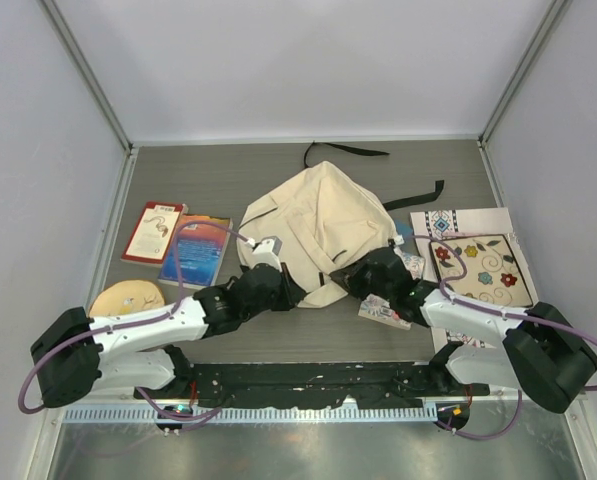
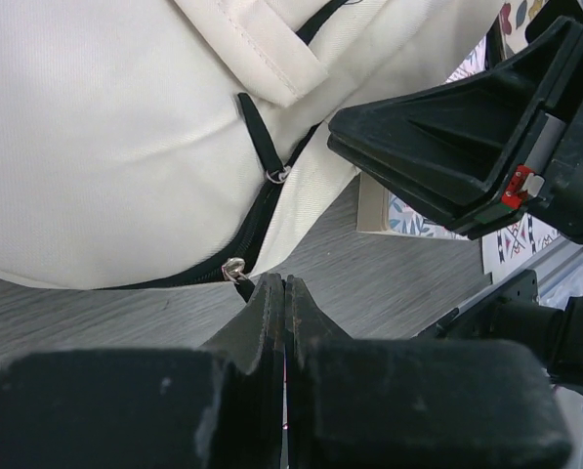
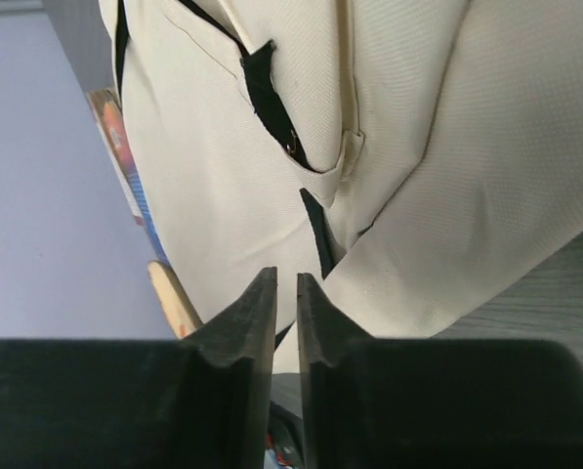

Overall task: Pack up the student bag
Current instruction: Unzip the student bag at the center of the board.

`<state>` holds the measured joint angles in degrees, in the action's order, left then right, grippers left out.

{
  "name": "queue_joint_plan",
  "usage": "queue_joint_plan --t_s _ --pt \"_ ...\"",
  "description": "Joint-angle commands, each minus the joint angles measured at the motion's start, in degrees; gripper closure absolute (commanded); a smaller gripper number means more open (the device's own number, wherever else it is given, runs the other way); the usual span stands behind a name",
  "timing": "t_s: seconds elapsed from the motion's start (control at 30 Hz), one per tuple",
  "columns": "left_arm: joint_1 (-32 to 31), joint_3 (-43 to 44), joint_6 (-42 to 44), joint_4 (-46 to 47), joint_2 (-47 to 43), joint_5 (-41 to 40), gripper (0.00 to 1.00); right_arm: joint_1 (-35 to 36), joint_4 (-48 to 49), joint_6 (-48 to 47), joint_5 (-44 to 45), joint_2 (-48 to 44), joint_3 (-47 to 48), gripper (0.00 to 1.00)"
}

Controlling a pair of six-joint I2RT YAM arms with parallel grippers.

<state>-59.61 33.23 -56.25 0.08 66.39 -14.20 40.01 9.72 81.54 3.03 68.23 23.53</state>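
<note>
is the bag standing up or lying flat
Lying flat: the bag sprawls on the table, its black straps spread out behind it.

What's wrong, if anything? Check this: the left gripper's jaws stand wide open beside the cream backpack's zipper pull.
One thing is wrong: the jaws are not wide open. The left gripper is shut, jaws pressed together, beside the cream backpack's zipper pull. The left wrist view shows it.

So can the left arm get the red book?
Probably yes. The red book lies flat on the left arm's side, nothing on top. The left gripper is shut by the student bag, so it must swing over and open.
</note>
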Motion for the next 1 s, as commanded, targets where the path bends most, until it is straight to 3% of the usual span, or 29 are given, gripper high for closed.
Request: queue_joint_plan --t_s 0.0,0.17,0.53,0.8,0.97 --pt "-0.2 4.4 1.5 -5.8 -2.8 1.7 1.0 0.4 -6.2 -2.2 -2.0 0.2 6.1 0.66" --pt "-0.2 6.9 3.2 -7.7 -2.1 2.2 1.0 2.7 -6.8 -0.4 -7.3 -0.4 6.7 0.4" --pt "-0.2 11.1 4.7 -9.3 2.3 -2.4 1.0 3.5 -13.9 5.1 -9.1 -5.3 5.3 0.36" --pt "-0.2 12.4 5.1 -10.3 3.0 -2.2 1.0 3.5 -10.8 11.4 -16.5 2.8 6.9 0.34" --pt "-0.2 13.4 6.1 -10.2 3.3 -2.4 1.0 3.5 -10.9 14.3 -15.4 2.2 6.0 0.34"
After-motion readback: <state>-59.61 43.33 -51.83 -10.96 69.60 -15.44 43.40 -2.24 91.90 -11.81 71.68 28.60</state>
